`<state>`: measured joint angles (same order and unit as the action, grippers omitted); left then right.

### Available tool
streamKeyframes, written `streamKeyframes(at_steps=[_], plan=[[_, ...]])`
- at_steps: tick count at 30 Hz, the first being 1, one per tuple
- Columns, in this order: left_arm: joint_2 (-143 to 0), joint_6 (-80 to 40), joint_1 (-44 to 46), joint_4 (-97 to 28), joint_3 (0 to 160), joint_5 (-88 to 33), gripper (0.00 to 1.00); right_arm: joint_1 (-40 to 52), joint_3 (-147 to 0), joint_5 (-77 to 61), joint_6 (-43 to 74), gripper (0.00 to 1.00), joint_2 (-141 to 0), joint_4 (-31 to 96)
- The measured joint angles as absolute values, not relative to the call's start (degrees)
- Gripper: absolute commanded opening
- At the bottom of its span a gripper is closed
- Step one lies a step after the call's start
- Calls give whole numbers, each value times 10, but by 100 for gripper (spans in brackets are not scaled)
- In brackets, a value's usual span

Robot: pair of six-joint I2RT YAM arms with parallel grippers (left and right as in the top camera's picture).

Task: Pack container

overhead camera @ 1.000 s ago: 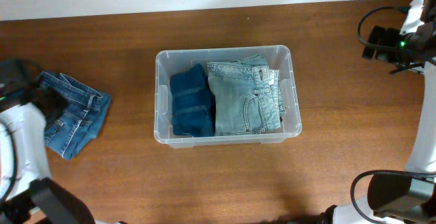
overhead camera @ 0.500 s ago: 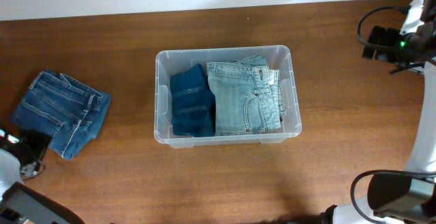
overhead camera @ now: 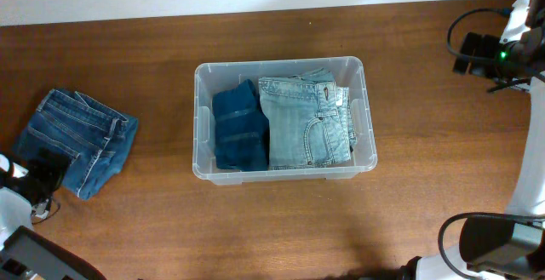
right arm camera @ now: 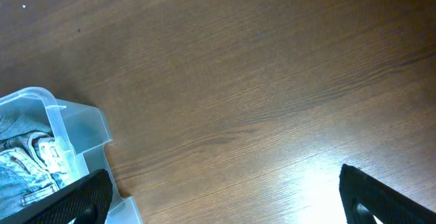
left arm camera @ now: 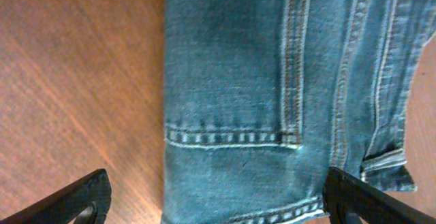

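The clear plastic container [overhead camera: 281, 63] stands mid-table, holding dark blue folded jeans [overhead camera: 238, 128] on its left and light blue jeans [overhead camera: 306, 122] on its right. A third pair of folded jeans [overhead camera: 81, 140] lies on the table at the far left. My left gripper [overhead camera: 41, 176] hovers at that pair's near-left corner. In the left wrist view it is open [left arm camera: 218, 207], with the denim [left arm camera: 272, 81] below and between the wide-spread fingertips [left arm camera: 82, 197]. My right gripper [overhead camera: 477, 54] is at the far right; it is open [right arm camera: 221, 197] above bare wood, beside the container's corner [right arm camera: 75, 125].
The wooden table [overhead camera: 426, 169] runs around the container on all sides. A pale wall borders the far edge. The arm bases stand along the front edge at the bottom left and bottom right.
My left gripper has opened and come down near the jeans on the table. Its arm has drawn back from over them toward the front-left corner. The right arm has not moved.
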<state>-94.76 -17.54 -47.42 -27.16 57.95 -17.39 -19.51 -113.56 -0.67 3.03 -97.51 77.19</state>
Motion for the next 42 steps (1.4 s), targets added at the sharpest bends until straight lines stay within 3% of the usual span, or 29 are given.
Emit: streamKeyframes(at_steps=[23, 28, 37, 41, 42], plan=[[-1043, -175, -429, -202, 580, -147, 96, -195, -1136, -7, 30, 98, -976, 772], [-1052, -171, -428, -191, 585, -148, 90, -195, -1136, -7, 30, 99, -976, 772], [-1064, -165, -425, -185, 590, -161, 55, -195, -1136, -7, 30, 99, -976, 772], [-1064, -166, -426, -186, 592, -163, 22, -195, -1136, -6, 30, 98, -976, 772], [-1064, -166, -427, -187, 592, -163, 9, -195, -1136, -7, 30, 99, -976, 772]])
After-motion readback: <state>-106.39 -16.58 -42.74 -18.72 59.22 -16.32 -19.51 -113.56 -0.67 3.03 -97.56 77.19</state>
